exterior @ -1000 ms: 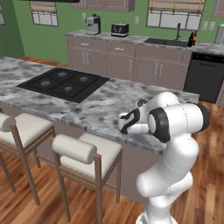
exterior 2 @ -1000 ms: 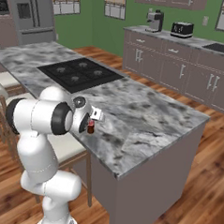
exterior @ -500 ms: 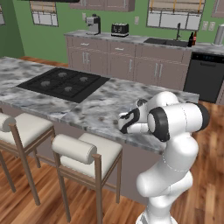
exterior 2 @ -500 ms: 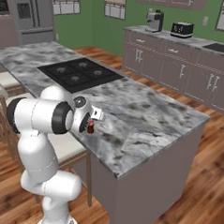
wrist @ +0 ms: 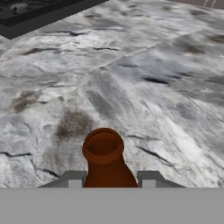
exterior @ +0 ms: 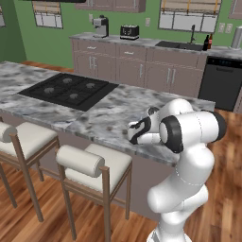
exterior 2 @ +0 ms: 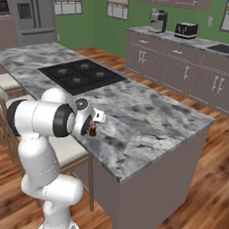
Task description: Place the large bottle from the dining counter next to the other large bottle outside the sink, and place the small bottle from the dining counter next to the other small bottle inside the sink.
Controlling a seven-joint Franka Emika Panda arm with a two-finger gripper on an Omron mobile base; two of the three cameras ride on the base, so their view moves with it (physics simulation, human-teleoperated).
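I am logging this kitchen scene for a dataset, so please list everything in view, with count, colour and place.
brown bottle: one, brown, between the pincer's fingers at the near edge of the dining counter
dining counter: one, grey marble, centre of the room
cooktop: one, black, set into the dining counter
stools: three, cream seats on wood frames, along the counter's near side
coffee machine: one, grey, on the back counter
toaster: one, black, on the back counter
sink: one, dark, in the back counter
bottles by the sink: two, dark, beside the sink
dishwasher: one, black, right of the cabinets
fridge: one, grey, far left
pincer: one, dark tips, shut on the brown bottle
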